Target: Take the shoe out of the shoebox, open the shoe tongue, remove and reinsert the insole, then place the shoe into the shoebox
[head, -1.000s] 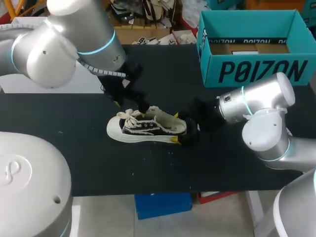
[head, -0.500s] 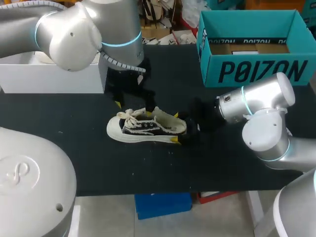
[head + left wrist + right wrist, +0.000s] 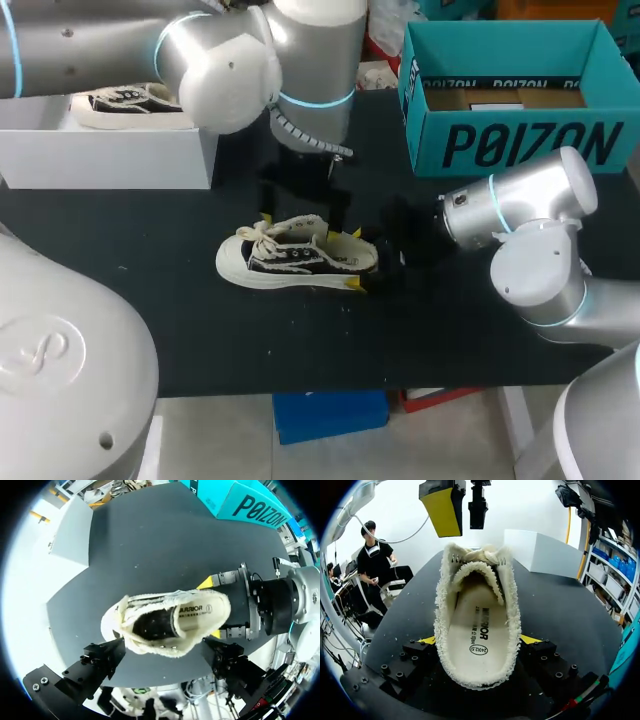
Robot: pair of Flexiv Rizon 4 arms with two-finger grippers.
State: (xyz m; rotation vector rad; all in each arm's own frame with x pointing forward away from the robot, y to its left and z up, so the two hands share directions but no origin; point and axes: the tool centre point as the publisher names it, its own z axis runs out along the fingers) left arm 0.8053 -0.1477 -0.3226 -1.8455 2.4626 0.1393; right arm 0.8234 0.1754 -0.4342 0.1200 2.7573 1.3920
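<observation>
A black canvas shoe [image 3: 295,257] with white sole, white laces and a fleecy cream lining lies on its sole mid-table, toe to the left. My right gripper [image 3: 355,260] is shut on its heel, one yellow tip on each side; the right wrist view shows the shoe [image 3: 512,625] between the fingers and the white insole [image 3: 476,625] lying flat inside. My left gripper [image 3: 300,225] hangs open just above the shoe's tongue and opening, touching nothing. From the left wrist view the shoe [image 3: 165,622] sits under the open left gripper [image 3: 165,655]. The teal shoebox [image 3: 520,145] stands open at the back right.
A white box [image 3: 110,155] at the back left holds a second shoe [image 3: 125,100]. The left arm's big elbow [image 3: 230,60] looms over the table's back middle. Bare black tabletop [image 3: 300,340] lies in front of the shoe.
My left arm has swung right, from near the shoe's laces to over its opening, uncovering the white box. The right gripper and shoe have stayed put.
</observation>
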